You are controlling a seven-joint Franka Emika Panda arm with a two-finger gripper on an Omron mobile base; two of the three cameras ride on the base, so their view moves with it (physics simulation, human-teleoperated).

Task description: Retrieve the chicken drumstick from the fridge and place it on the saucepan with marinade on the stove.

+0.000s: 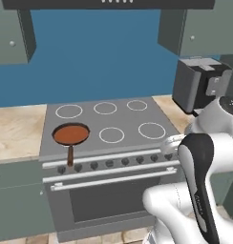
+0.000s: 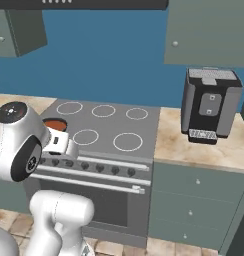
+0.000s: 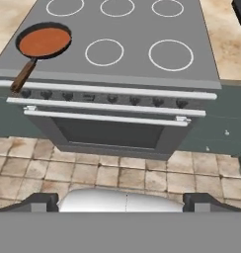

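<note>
Saucepan [image 1: 70,135] of reddish-brown marinade [image 3: 44,41] sits on the stove's [image 1: 123,123] front-left ring; tool [image 3: 120,201] open, empty.

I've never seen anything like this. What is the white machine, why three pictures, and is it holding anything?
It is a white robot arm on a driving base, in a computer-drawn kitchen. Two pictures come from cameras on the base, behind the arm to its left and right. The third comes from a camera on its hand, looking past the claw, which is open and holds nothing. Ahead is a grey stove with six burner rings. On its front left ring sits a saucepan with a brown handle, filled with reddish-brown marinade. A dark appliance stands on the counter to the right.
</note>
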